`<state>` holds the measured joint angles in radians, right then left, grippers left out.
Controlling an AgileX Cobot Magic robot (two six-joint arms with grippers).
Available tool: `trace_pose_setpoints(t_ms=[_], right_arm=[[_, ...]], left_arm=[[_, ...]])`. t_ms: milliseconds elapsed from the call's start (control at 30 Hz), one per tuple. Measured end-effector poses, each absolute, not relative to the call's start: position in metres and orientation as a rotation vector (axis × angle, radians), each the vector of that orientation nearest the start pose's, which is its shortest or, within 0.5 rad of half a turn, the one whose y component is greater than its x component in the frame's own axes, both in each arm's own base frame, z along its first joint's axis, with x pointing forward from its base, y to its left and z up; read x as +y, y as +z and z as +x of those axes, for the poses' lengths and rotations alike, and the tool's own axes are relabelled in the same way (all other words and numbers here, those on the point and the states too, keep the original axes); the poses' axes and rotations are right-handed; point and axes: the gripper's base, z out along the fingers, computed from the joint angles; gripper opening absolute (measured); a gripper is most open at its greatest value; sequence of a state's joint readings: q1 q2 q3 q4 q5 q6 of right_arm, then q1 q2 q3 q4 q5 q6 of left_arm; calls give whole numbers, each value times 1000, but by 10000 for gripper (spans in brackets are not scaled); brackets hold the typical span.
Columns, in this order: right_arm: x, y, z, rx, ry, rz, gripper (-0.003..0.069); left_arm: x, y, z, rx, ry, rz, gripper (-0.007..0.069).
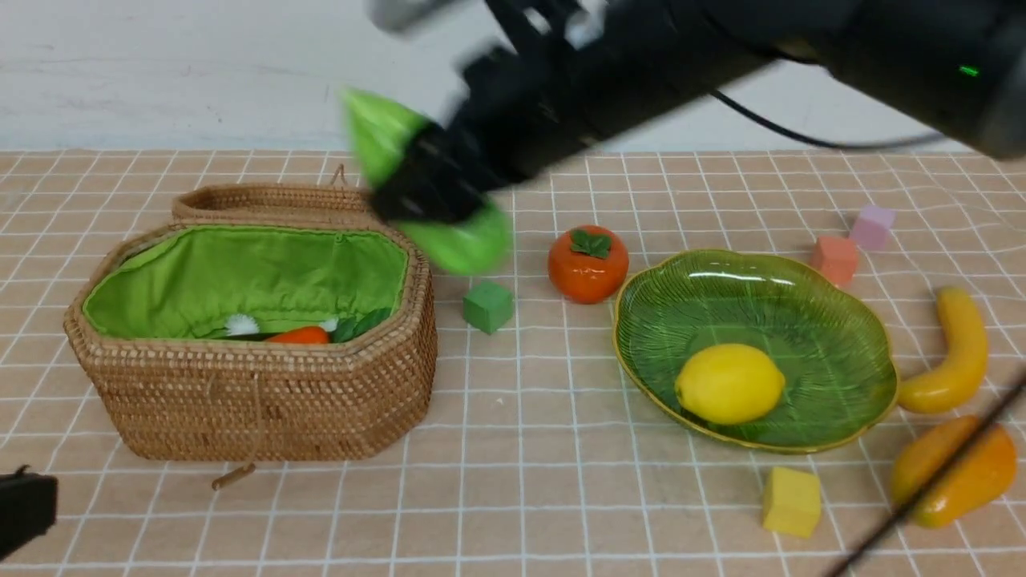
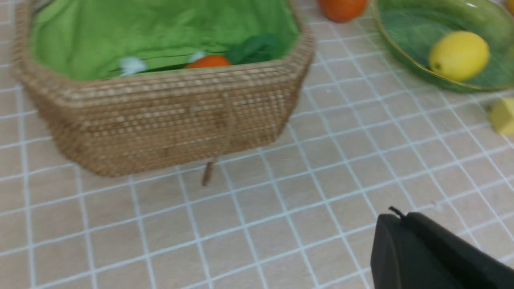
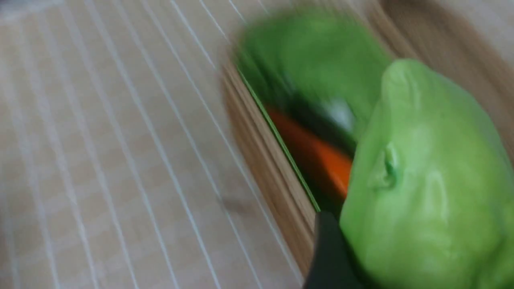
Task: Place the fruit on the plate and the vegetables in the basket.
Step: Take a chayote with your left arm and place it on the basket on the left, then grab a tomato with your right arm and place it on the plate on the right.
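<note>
Front view: the surface (image 1: 521, 481) is a tan cloth with a white grid, running back to a white wall (image 1: 160, 72). The basket (image 1: 256, 401) stands open at the left with its lid (image 1: 272, 204) behind and the carrot (image 1: 298, 336) inside. The right fingers (image 1: 425, 196), blurred, grip the gourd (image 1: 469, 240) in the air by the basket's right rear corner. The plate (image 1: 801, 320) at the right holds the lemon (image 1: 729, 383). The persimmon (image 1: 587, 268) and a green cube (image 1: 487, 305) sit between basket and plate. The banana (image 1: 954, 353) and mango (image 1: 958, 473) lie just off the plate, near the right edge. A yellow cube (image 1: 791, 501) lies in front of the plate, and an orange cube (image 1: 835, 258) and a pink cube (image 1: 872, 227) lie behind it. The front strip is bare. The left fingers (image 1: 24, 509) sit low in the left corner.

Left wrist view: the left fingers (image 2: 425, 253) are pressed together over bare cloth, well apart from the basket (image 2: 160, 120). The carrot (image 2: 209, 61) shows over the rim. The lemon (image 2: 459, 55) rests in the plate (image 2: 397, 36).

Right wrist view: the gourd (image 3: 425, 192) fills the near side, against a dark finger (image 3: 329, 257). Beyond it are the basket rim (image 3: 261, 160) and the carrot (image 3: 313, 156). Bare cloth lies beside them.
</note>
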<state>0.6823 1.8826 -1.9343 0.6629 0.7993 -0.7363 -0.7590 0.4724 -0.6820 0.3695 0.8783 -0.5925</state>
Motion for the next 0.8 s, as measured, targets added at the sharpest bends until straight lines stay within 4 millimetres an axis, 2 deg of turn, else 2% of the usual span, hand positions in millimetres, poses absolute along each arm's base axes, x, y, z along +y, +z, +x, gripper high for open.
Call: trace_pose_setpoints(t_ms=[133,233,267,300,333,367,433,500,567,633,667,700,733,767,800], right_arm=[[349,378,338,1640,832,-1244,442],[370,344,362,1632,815,-1275,442],[370,346,362,1624,813,-1274,442],[378,327,373,1637,794,-1283,451],[380,322,377,1636,783,-1281,472],[384,311,383,1645,770,-1287,531],[386,305,386,1646,750,-1298,630],[385,305,386,1647,732,-1305,655],[380,318,383,1663,699,-1315,671],[365,341,376,1714,655,-1316,645],[365,340,376,1717,645,-1327,640],[343,370,367,1789,595,-1292,584],[340,374,367,1797,587,-1288,567],[321,392,362,1852,529,-1259,521],[299,410,359,1908,460,-1219,445]], left_arm=[[-31,334,71,2110,-362,247,-13],[-31,334,71,2111,-363,244,-13],[-31,334,71,2111,-363,244,-13],[-31,334,71,2111,-363,244,-13],[-31,334,71,2111,-363,244,-13],[-31,334,71,2111,-363,244,-13],[-31,334,71,2111,-363,245,-13],[-31,334,71,2111,-361,247,-13],[-32,334,71,2109,-363,248,-13],[-32,334,71,2107,-363,249,-13],[-32,334,71,2106,-362,251,-13],[-32,335,71,2102,-365,258,-13],[-32,335,71,2099,-366,262,-13],[-33,335,71,2087,-370,285,-13],[-35,337,71,2067,-380,317,-13]])
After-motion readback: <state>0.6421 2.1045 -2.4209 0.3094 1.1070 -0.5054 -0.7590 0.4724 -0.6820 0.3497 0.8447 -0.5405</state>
